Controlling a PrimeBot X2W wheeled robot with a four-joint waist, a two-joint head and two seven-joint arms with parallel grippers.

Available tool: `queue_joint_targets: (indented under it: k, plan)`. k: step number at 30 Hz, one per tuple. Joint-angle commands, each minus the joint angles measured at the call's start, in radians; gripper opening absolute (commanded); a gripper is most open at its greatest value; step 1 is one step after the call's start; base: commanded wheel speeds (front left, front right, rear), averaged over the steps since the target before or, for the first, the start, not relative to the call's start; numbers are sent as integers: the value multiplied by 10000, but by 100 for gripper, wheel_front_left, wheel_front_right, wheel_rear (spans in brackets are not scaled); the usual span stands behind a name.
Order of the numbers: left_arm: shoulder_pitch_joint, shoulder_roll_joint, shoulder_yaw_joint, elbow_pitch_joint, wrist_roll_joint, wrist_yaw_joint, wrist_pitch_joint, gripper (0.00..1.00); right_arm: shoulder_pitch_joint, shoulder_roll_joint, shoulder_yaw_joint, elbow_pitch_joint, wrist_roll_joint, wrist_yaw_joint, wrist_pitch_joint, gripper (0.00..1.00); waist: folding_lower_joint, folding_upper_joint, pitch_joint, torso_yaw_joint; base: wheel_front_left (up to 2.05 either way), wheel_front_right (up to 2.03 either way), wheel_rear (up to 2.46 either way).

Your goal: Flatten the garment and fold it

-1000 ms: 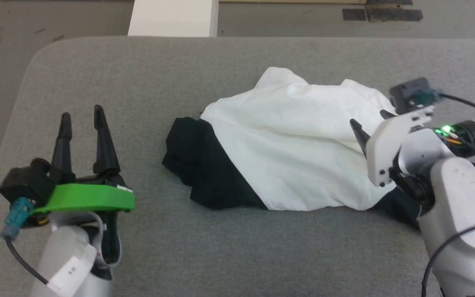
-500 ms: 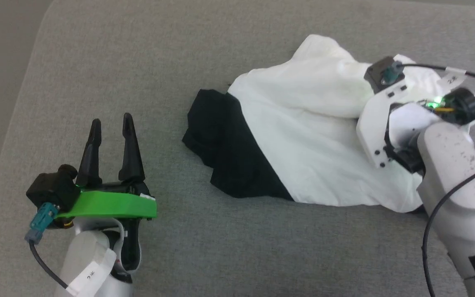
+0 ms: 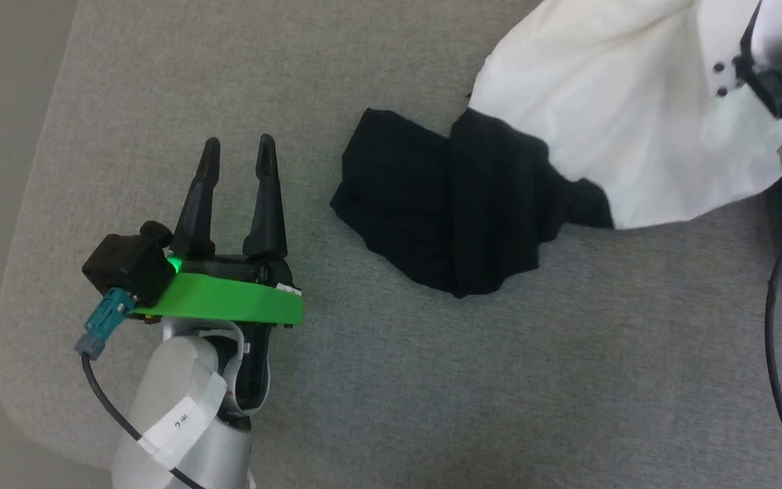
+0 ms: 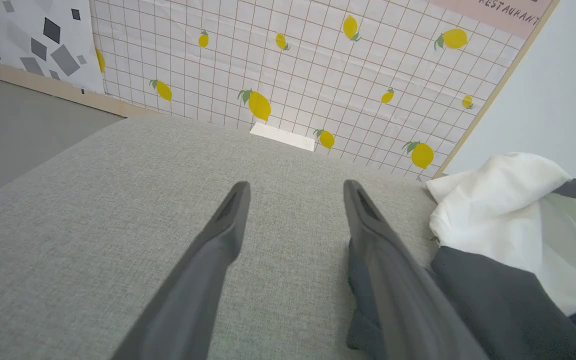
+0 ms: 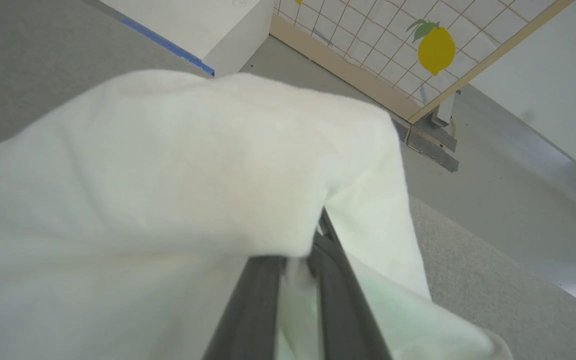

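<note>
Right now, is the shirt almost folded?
Not yet. Nothing looks done: the garment lies bunched on the table, its black sleeve crumpled. In hand: the right gripper pinches the white cloth. The left gripper is open, holding nothing. Left: flattening, then folding.

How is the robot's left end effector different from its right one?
The left end effector, on a green bracket, stands open; the right end effector is pinched shut. The left holds nothing over the grey fabric table; the right grips the soft white-and-black cloth garment. Both have two long dark fingers.
</note>
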Motion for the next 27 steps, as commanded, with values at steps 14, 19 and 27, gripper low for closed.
queue_joint_targets:
  k: [14, 19, 27]
  plan:
    - [221, -23, 9, 282, 50, 34, -37, 100, 236, 671, -926, 382, 1046, -15, -3202, 100, -1, 0, -815, -453, 0, 0, 0]
    - [606, -23, 123, 398, 315, -60, -37, 100, 1714, 665, -1011, -634, 2020, -15, -4393, 100, -1, 0, -1714, -971, 0, 0, 0]
    - [1299, -24, 95, 588, 463, -141, -38, 100, 5075, 731, -1845, -2718, 2832, -15, -5050, 100, -1, 0, -2801, -1528, 0, 0, 0]
